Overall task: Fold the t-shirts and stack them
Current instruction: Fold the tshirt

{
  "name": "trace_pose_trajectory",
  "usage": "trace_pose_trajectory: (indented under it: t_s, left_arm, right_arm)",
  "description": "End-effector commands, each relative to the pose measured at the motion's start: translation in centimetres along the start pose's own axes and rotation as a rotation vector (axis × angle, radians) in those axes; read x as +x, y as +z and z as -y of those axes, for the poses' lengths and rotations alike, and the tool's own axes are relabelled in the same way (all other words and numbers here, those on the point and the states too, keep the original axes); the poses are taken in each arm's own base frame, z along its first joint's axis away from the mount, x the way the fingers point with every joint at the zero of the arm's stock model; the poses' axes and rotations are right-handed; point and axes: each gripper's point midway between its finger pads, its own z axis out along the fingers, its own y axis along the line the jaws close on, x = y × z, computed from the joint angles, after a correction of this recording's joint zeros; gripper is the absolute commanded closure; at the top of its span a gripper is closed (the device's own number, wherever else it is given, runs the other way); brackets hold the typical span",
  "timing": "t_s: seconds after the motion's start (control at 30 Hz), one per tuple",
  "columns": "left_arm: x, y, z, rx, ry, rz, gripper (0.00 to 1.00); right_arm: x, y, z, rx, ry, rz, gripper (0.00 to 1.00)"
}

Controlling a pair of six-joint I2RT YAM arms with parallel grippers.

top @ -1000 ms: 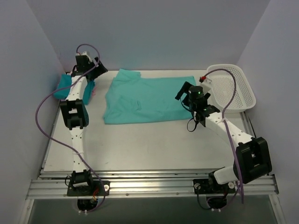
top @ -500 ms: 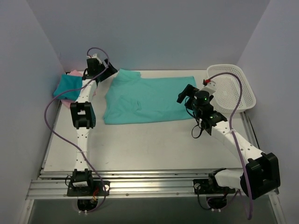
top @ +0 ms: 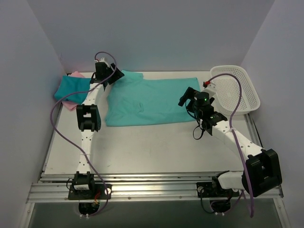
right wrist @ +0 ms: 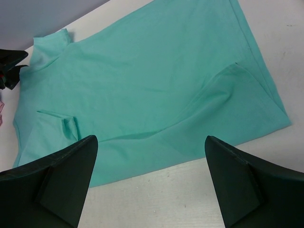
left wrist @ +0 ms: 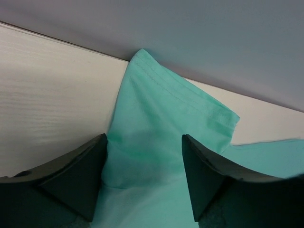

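Left gripper (left wrist: 144,141) was found open, jaws astride the far-left corner of the light teal-green t-shirt (top: 152,102). Right gripper (right wrist: 151,139) was held wide over its right part.

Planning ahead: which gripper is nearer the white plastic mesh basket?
Right. The right gripper hovers close beside the white mesh basket; the left gripper sits across the table.

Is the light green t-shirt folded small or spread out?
Spread out: the light green t-shirt lies flat over the table, a sleeve sticking out at the back, one corner flap turned over.
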Motion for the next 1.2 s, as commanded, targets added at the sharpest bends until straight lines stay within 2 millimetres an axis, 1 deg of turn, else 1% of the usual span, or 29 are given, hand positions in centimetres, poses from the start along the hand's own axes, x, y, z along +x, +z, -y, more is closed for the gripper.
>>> trace_pose_trajectory:
  t_s: [0.0,0.1,0.13,0.2,0.23,0.3,0.33,0.37,0.4,0.43,0.47,0.5,0.53,0.57,0.6,0.63,0.67,0.73,0.77,0.8,0.83,0.87,0.9,0.93,0.97,1.0,1.03,1.07,1.17]
  left_arm:
    - [0.9,1.0,-0.5,0.026,-0.022,-0.006,0.31]
    - [0.6,1.2,-0.7,0.028,-0.034,0.011,0.46]
    - [0.5,1.3,-0.6,0.026,-0.034,0.016,0.55]
    - [0.3,1.4,-0.8,0.031,-0.047,0.026,0.67]
    - [0.2,1.4,-0.8,0.039,-0.052,0.027,0.71]
    - [0.2,1.5,-1.0,0.051,-0.076,0.027,0.77]
    - [0.4,1.6,-1.0,0.062,-0.082,0.021,0.81]
    - [0.5,1.7,-1.1,0.065,-0.092,0.019,0.92]
    - [0.6,1.7,-1.2,0.066,-0.092,0.015,0.95]
    - [0.6,1.6,-1.2,0.063,-0.090,0.011,0.97]
    - [0.3,1.4,-1.0,0.065,-0.075,0.015,0.98]
    - [1.0,1.3,-1.6,0.042,-0.073,-0.005,0.98]
    - [1.2,1.2,-1.8,0.027,-0.066,-0.012,0.98]
    - [0.2,0.6,-1.4,0.016,-0.047,0.004,0.98]
    - [0.3,0.4,-1.6,0.005,-0.048,0.000,0.98]
    - [1.1,0.2,-2.8,-0.018,-0.057,-0.022,0.98]
    - [0.2,-0.5,-1.9,-0.001,-0.053,-0.011,0.98]
    - [-0.3,-0.8,-2.2,0.003,-0.054,-0.003,0.98]
    - [-0.3,-1.1,-2.2,0.004,-0.048,-0.005,0.98]
    - [-0.3,-1.1,-2.1,0.007,-0.045,-0.009,0.98]
    - [-0.2,-1.1,-2.2,0.007,-0.043,-0.011,0.98]
    - [0.0,-1.0,-2.3,0.008,-0.040,-0.013,0.98]
    - [0.1,-0.9,-2.5,0.010,-0.040,-0.013,0.98]
    - [0.8,-0.5,-3.0,0.008,-0.045,-0.024,0.98]
    - [0.6,-0.4,-3.3,0.009,-0.069,-0.024,0.98]
    - [0.8,-0.2,-3.0,0.036,-0.081,-0.031,0.98]
    - [1.2,0.0,-3.0,0.047,-0.091,-0.044,0.98]
    - [1.0,-0.1,-3.0,0.047,-0.086,-0.037,0.98]
    - [0.8,-0.2,-3.4,0.014,-0.092,-0.027,0.98]
  right_arm:
    - [-1.0,-0.6,-0.4,-0.018,-0.007,0.037,0.09]
    - [-1.0,-0.6,-0.2,-0.013,-0.008,0.040,0.09]
    - [-0.9,-0.6,-0.2,-0.013,-0.010,0.040,0.09]
    - [-0.5,0.0,0.1,0.001,-0.013,0.036,0.09]
    - [-0.3,0.3,0.2,0.009,-0.014,0.032,0.09]
    - [0.4,1.4,0.6,0.033,-0.015,0.017,0.09]
    - [0.1,1.9,0.3,0.037,-0.008,0.021,0.09]
    - [1.0,3.1,0.8,0.065,-0.017,-0.003,0.09]
    - [0.7,3.8,1.2,0.092,-0.013,0.004,0.09]
    - [-0.5,4.7,0.6,0.094,-0.005,0.021,0.09]
    - [0.7,6.5,1.3,0.133,-0.022,-0.014,0.09]
    - [0.2,7.6,1.8,0.161,-0.024,-0.013,0.09]
    - [-0.5,9.9,1.5,0.183,-0.025,-0.011,0.09]
    - [-0.4,10.9,2.1,0.216,-0.042,-0.030,0.09]
    - [-1.3,12.1,2.8,0.240,-0.042,-0.023,0.09]
    - [-1.8,13.1,3.0,0.262,-0.046,-0.018,0.09]
    - [-2.8,15.0,2.7,0.277,-0.062,-0.015,0.09]
    - [-4.2,16.9,3.0,0.305,-0.086,0.003,0.09]
    - [-2.7,18.4,4.3,0.349,-0.121,-0.046,0.09]
    - [-5.6,19.3,3.0,0.339,-0.121,0.007,0.09]
    - [-4.8,20.9,4.8,0.387,-0.131,-0.019,0.09]
    - [-4.8,21.4,5.4,0.406,-0.134,-0.041,0.09]
    - [-6.5,22.1,4.9,0.392,-0.116,-0.010,0.09]
    - [-6.1,23.1,6.2,0.411,-0.110,-0.024,0.09]
    - [-6.0,23.6,6.6,0.415,-0.107,-0.031,0.09]
    - [-6.3,24.1,7.1,0.426,-0.103,-0.028,0.09]
    - [-6.3,25.0,7.3,0.427,-0.099,-0.028,0.09]
    - [-6.3,25.4,8.1,0.434,-0.093,-0.033,0.09]
    - [-6.2,27.2,9.2,0.432,-0.072,-0.028,0.09]
